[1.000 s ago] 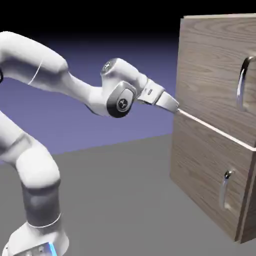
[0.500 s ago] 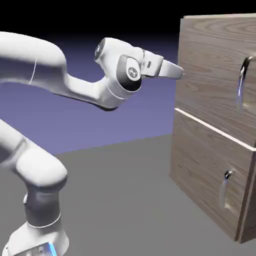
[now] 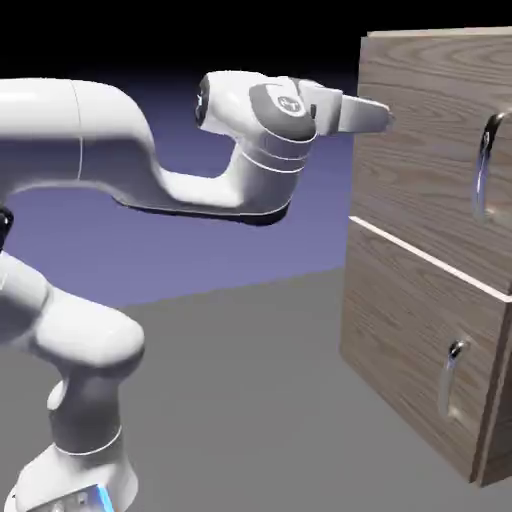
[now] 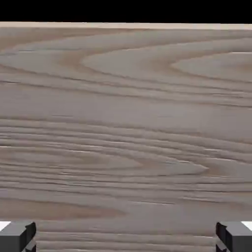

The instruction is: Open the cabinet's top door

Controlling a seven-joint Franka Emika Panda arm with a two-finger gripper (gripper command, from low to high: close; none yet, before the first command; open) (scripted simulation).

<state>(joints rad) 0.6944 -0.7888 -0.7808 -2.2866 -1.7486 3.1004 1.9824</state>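
Arm has swung up over the last second: a second ago the tool (image 3: 385,117) sat low by the seam between the two doors, now it is raised and level, pointing at the upper part of the cabinet (image 3: 420,330), up against its left edge in the exterior view, contact unclear. Wrist has also rolled, so the hand sits flatter. Tool is released, jaws spread wide and holding nothing; in the hand view the two fingertips (image 4: 17,236) sit far apart at the bottom corners with only wood grain between them. Top door (image 3: 425,150) is shut, flush with the cabinet, taking up the upper part of the front at the exterior view's right. Its curved silver handle (image 3: 484,165) is near the right edge of that view, well apart from the tool and untouched. Handle does not show in the hand view, just the panel and its pale top edge. Lower door and small handle (image 3: 452,385) also untouched. Meaning: height is now about right for the top door, but the tool likely has to move sideways to the handle before any pull. Nothing opened yet; task looks at the approach stage.
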